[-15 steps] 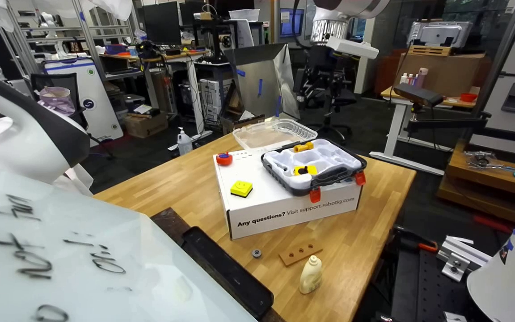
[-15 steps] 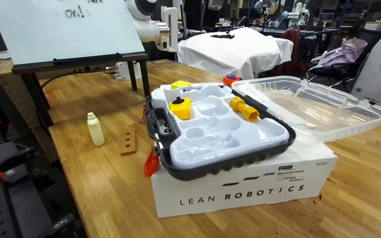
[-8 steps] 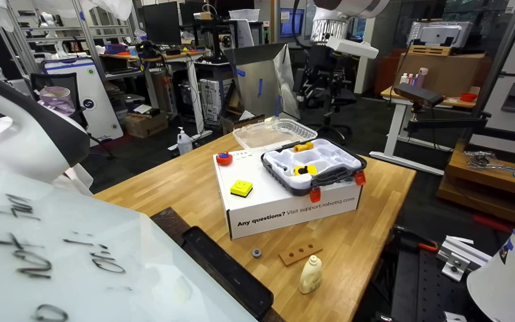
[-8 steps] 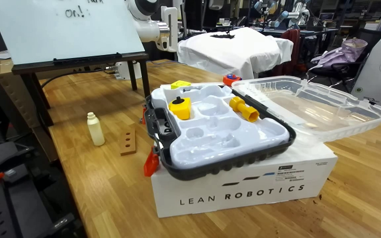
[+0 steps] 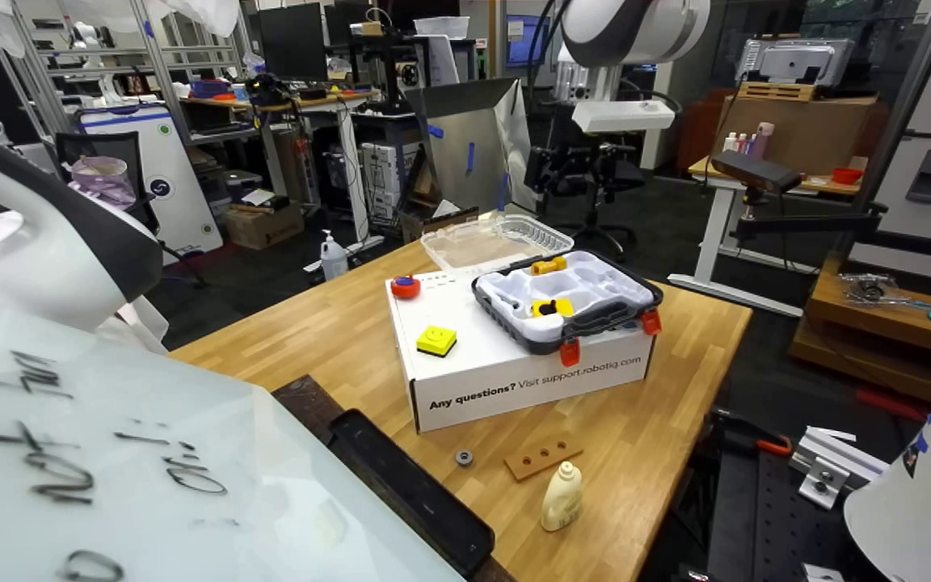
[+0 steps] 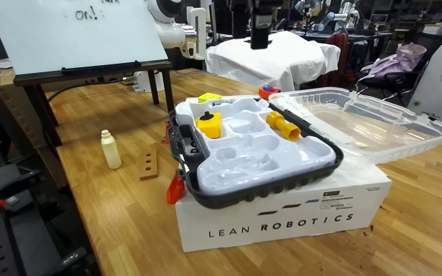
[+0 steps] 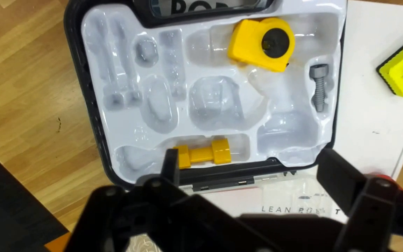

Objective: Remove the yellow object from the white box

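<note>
The white box matches a white moulded tray (image 7: 250, 101) in a dark case, seen also in both exterior views (image 5: 587, 283) (image 6: 240, 153). Two yellow pieces lie in it: a chunky tape measure (image 7: 247, 45) with a black disc, also in an exterior view (image 6: 214, 128), and a dumbbell-shaped piece (image 7: 203, 154), also in an exterior view (image 6: 280, 123). I cannot tell which is meant. My gripper (image 7: 248, 159) is open and empty, fingers wide apart. In an exterior view the gripper (image 6: 249, 34) hangs well above and behind the tray. One finger hides the dumbbell's end in the wrist view.
The case stands on a white carton (image 6: 282, 222) with its clear lid (image 6: 374, 122) open. A yellow smiley sponge (image 5: 437, 339) and a red tape measure (image 5: 406, 287) sit on the carton. A bottle (image 5: 562, 497) and holed wooden block (image 5: 542, 459) stand nearby; a whiteboard (image 5: 150, 453) leans close.
My arm has come down: its white link and wrist camera mount sit lower, and the dark gripper fingers now show at the top of an exterior view. The yellow pieces and tray have not moved.
</note>
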Controlling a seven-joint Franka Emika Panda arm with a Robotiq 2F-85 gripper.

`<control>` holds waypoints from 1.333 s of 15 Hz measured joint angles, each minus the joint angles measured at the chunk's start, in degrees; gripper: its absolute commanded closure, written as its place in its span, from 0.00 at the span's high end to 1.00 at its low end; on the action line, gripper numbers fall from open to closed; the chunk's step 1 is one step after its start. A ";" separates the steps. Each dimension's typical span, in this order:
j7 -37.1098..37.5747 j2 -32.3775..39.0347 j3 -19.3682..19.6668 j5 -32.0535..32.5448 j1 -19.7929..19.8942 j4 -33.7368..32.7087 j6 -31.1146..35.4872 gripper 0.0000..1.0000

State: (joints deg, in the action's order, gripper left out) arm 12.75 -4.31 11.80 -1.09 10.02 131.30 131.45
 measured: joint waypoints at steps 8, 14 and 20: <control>9.92 -1.71 -2.64 4.01 -0.37 3.84 0.65 1.00; 9.92 -1.48 -2.66 4.01 -0.41 3.85 0.65 1.00; 9.86 -1.11 -4.33 4.89 -1.24 5.29 0.73 1.00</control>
State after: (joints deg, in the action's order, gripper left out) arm 22.62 -5.43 7.46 3.81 8.78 136.59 132.18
